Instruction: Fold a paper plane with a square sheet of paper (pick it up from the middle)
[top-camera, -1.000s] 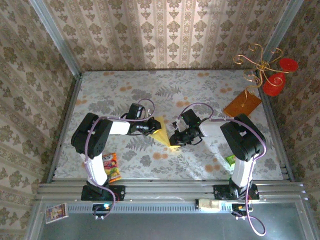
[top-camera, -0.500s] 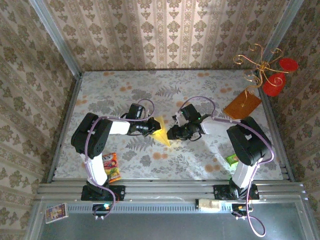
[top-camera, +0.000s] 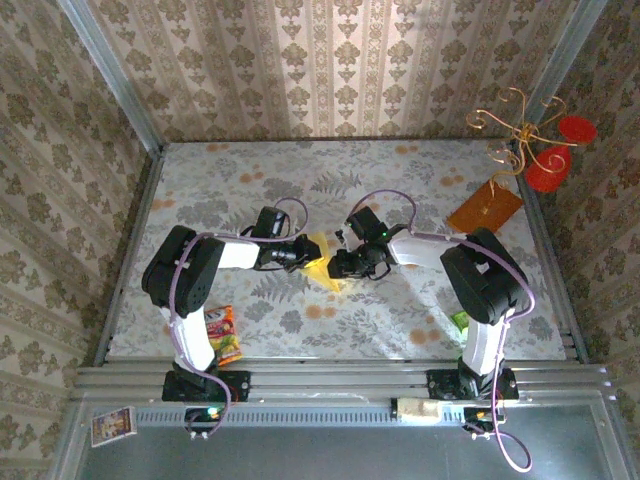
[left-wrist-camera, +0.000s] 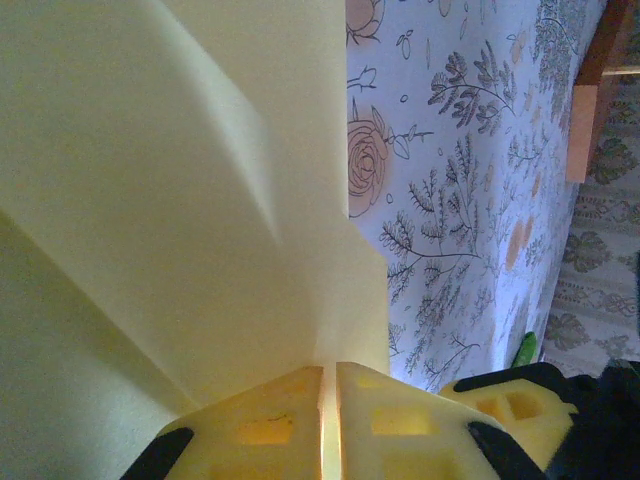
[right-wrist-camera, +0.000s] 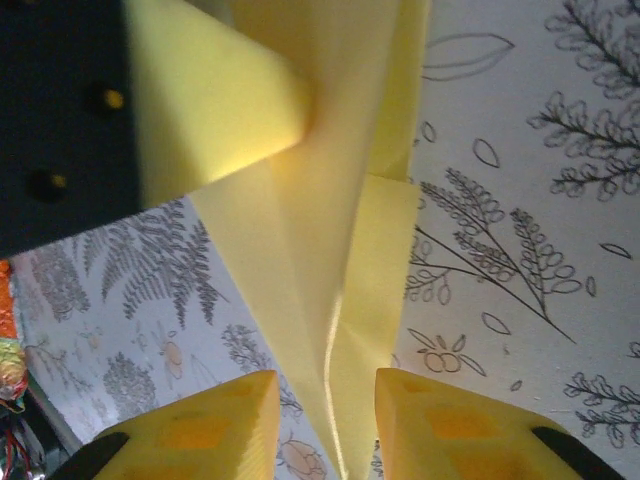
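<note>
Snack packet (top-camera: 226, 335): near-left desk edge, well apart from the work; not in play.
L jaws: clenched on the paper plane (left-wrist-camera: 180, 200), pads pressed together w/ only the thin sheet btwn them. Judged to be the anchor grip, keeping the paper off the desk so the folds can be reached.
Paper plane: part-folded yellow sheet, mid-desk, held up btwn the two sets of jaws. Layered flaps and a long crease run toward the R side.
R jaws: released, fingers standing apart either side of a folded edge, not pinching it. Prob. lining up to press or re-grip that crease.
Green packet (top-camera: 461, 320): near-right, well apart.
Board (top-camera: 485, 209): orange-brown square, far-right; can't tell if flat or propped.
Ornament (top-camera: 545, 175): gold wire w/ red discs, far-right corner, just beside the board.
Desk (top-camera: 400, 180): pale floral cloth w/ orange blooms. Thin paper lying flat on it would likely be awkward to lift, hence the mid-air hold.
Room: patterned wallpaper (top-camera: 330, 60) on three sides, metal rail (top-camera: 340, 380) along the near edge.
</note>
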